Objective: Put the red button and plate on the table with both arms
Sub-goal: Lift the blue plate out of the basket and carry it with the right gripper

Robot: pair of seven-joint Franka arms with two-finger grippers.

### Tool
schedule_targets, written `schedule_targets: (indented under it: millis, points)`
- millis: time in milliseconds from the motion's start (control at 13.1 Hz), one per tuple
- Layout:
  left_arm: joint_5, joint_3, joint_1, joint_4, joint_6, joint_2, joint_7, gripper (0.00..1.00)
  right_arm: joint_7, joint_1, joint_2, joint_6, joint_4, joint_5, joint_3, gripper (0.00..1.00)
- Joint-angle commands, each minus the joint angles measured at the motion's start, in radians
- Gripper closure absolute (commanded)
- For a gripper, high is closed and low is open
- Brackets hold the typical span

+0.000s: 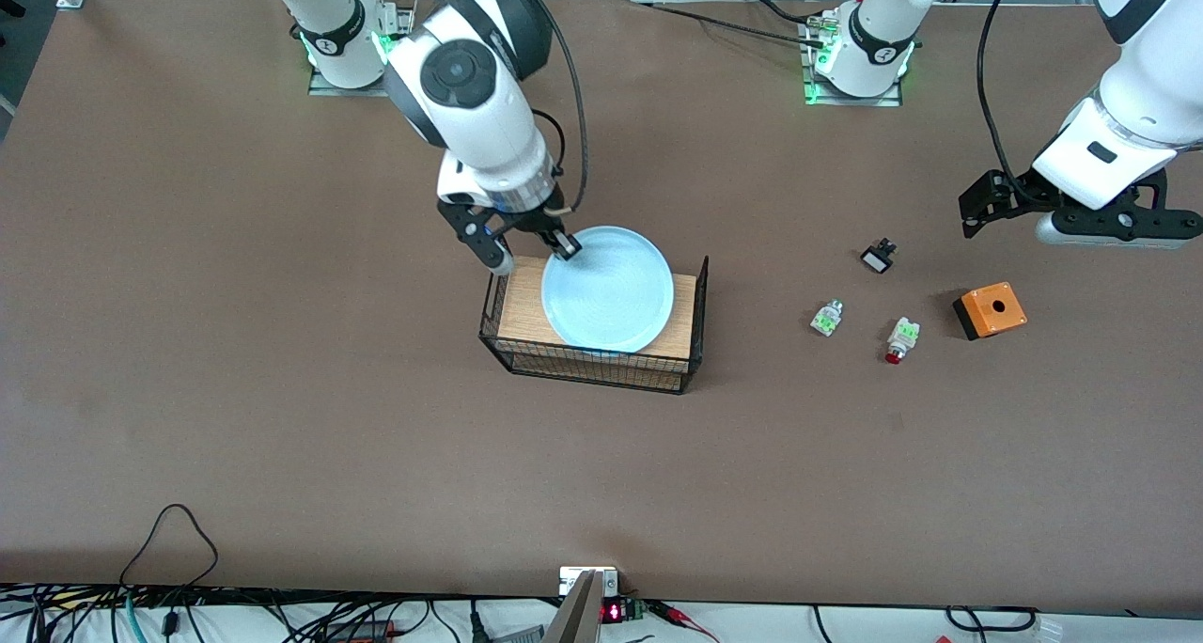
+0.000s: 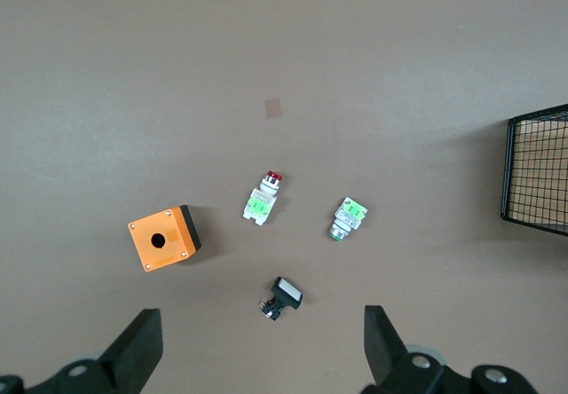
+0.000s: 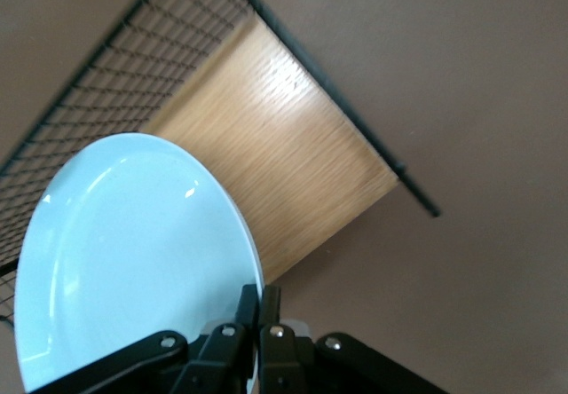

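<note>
- The right tool (image 1: pixel 532 248) is seen over the wooden board with black wire sides (image 1: pixel 679 316), its fingers pressed onto the rim of the pale light-blue plate (image 1: pixel 609 290) at the edge nearest the robots' bases.
- In the right wrist view, the right tool (image 3: pixel 258 319) is shown pinching the plate (image 3: pixel 115 252) at its rim, and the plate is seen lying flat on the wooden board (image 3: pixel 293 172).
- The plate is located over the board, which is bounded by wire mesh on the sides toward each arm's end and on the side nearest the front camera.
- The left tool (image 1: pixel 1081 218) is held up over the brown counter (image 1: pixel 282 389) at the left arm's end, with its fingers spread wide and nothing between them.
- In the left wrist view, the spread fingers (image 2: pixel 138 348) of the left tool (image 2: pixel 257 350) are seen above a small group of parts on the counter (image 2: pixel 399 74).
- The red button (image 1: pixel 900 339) is lying on its side on the counter, well apart from the plate, toward the left arm's end.
- A similar white-and-green part (image 1: pixel 826 317) without a red cap is found just beside the red button, toward the board.
- An orange box with a hole (image 1: pixel 990 310) is set near the red button, toward the left arm's end.
- A small black-and-white part (image 1: pixel 878 257) is seen farther from the front camera than the red button.
</note>
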Motion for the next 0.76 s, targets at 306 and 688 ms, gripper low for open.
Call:
schedule_targets:
  millis: [306,688]
  points:
    - [-0.012,0.005,-0.001,-0.001,-0.012,-0.002,-0.007,0.00,-0.168,-0.054,-0.160,-0.184,-0.006,0.013,-0.024,1.00]
    - [-0.012,0.003,-0.003,0.002,-0.020,-0.002,-0.003,0.00,-0.752,-0.098,-0.232,-0.382,-0.006,0.036,-0.254,1.00]
